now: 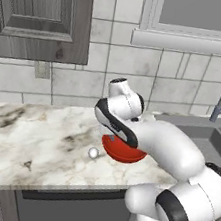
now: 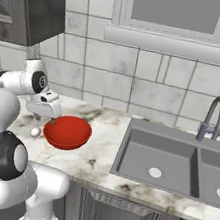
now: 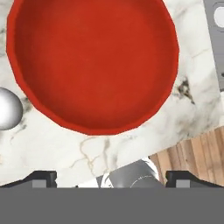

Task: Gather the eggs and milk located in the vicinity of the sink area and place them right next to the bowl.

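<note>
End effector (image 3: 109,177), released and empty, hovers above the red bowl (image 3: 92,61) on the marble desk (image 1: 27,140). A white egg (image 1: 93,153) lies just beside the bowl. The milk apparently remains ungathered.

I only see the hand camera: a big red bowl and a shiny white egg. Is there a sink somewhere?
Observer: Yes. In the right base view, a grey sink with two basins lies right of the bowl, set into the same counter.
Operator: Has it got a tap?
Observer: A curved grey tap stands behind the basins.
Operator: What's above it?
Observer: A window in the tiled wall.
</note>
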